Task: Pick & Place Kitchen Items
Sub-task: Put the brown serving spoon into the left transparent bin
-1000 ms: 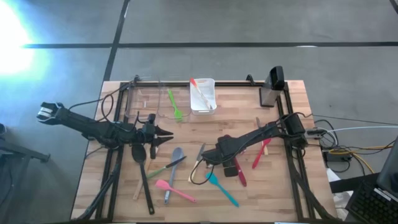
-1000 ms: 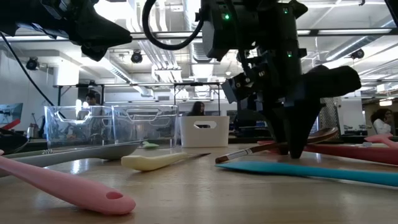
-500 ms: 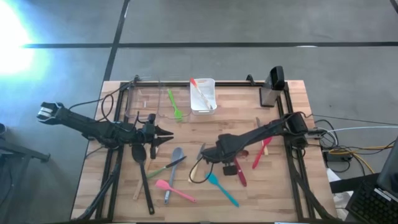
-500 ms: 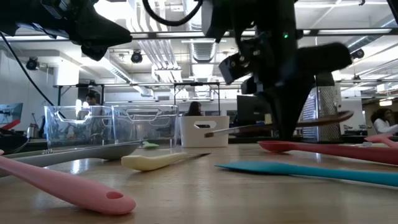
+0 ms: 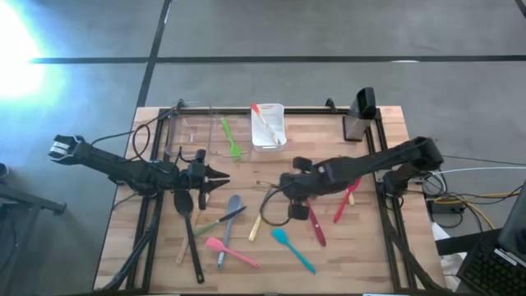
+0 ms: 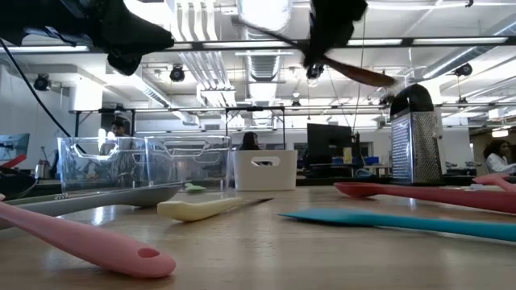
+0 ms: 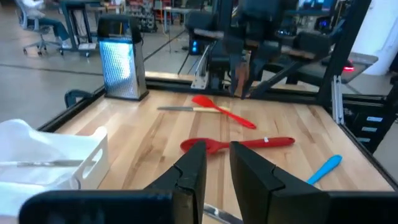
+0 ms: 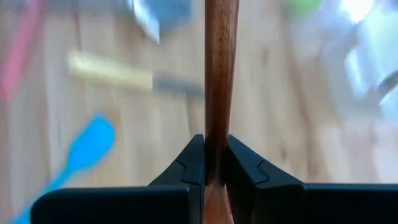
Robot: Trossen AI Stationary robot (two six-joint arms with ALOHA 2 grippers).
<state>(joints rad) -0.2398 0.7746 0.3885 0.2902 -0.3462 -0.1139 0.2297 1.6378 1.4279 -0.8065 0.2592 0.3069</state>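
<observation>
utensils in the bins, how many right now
2: a green spatula in the clear bin, and a red-tipped white utensil in the white bin. Others could be hidden.

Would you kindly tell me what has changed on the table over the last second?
The right claw shut on the slim brown wooden utensil and lifted it off the table, moving toward the white rectangular bin. The left claw, the teal spatula and the pink spatula stayed put.

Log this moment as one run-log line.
right end effector: shut on wooden utensil, lifted above table | left end effector: idle over table's left | white bin: holds one utensil
</observation>
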